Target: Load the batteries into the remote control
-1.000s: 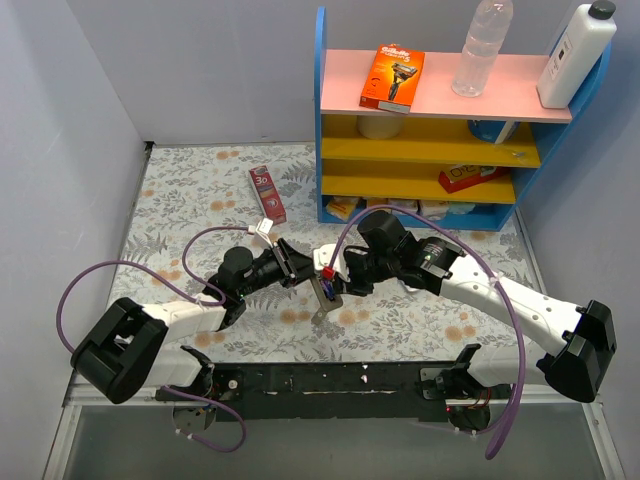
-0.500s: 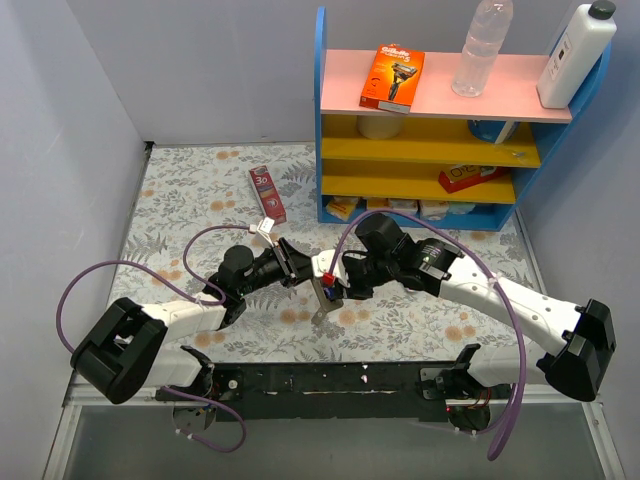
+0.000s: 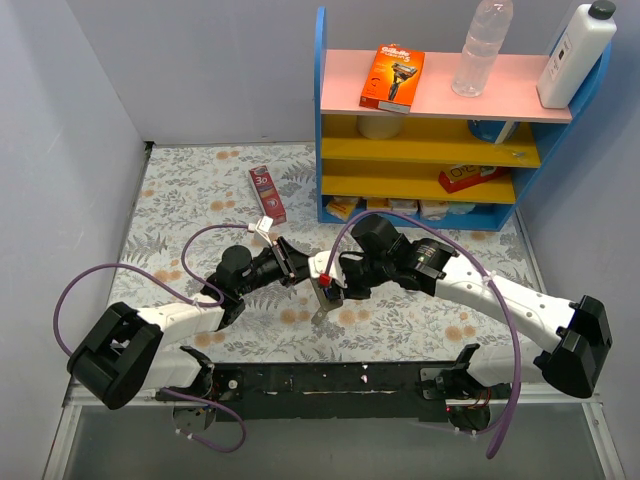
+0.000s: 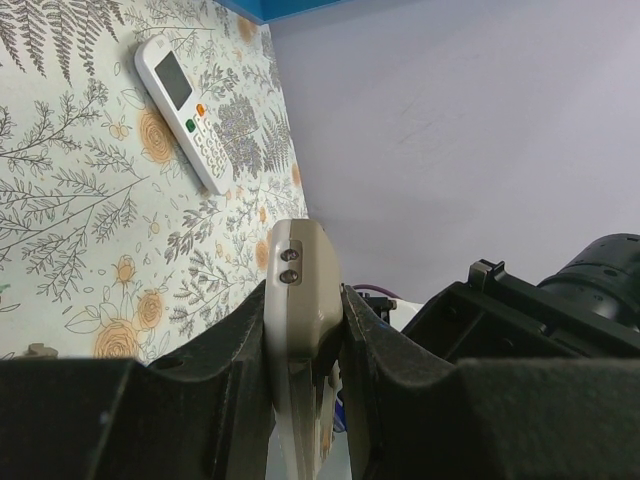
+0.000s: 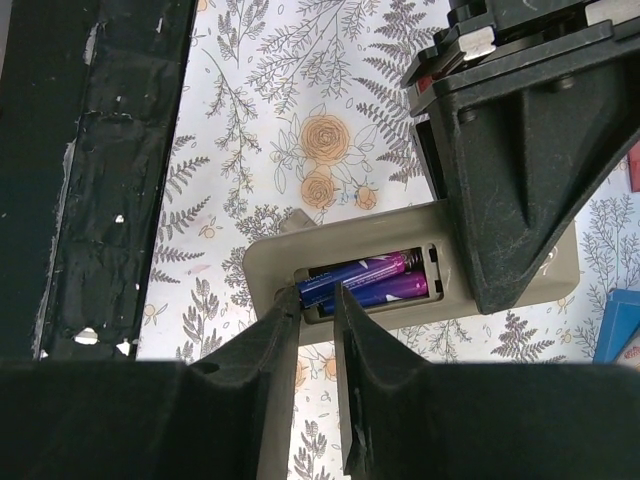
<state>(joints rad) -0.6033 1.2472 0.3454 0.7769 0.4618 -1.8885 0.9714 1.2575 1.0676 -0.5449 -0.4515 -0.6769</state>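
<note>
Purple batteries (image 5: pixel 372 279) sit in remote control (image 5: pixel 268 262); clearest from right wrist

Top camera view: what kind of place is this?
Probably a lab test bench staged like a home: a floral tablecloth, a colourful shelf holding a razor pack and water bottle.

Blue shelf (image 3: pixel 321 120), razor box (image 3: pixel 392 78), water bottle (image 3: pixel 481 50)
</note>
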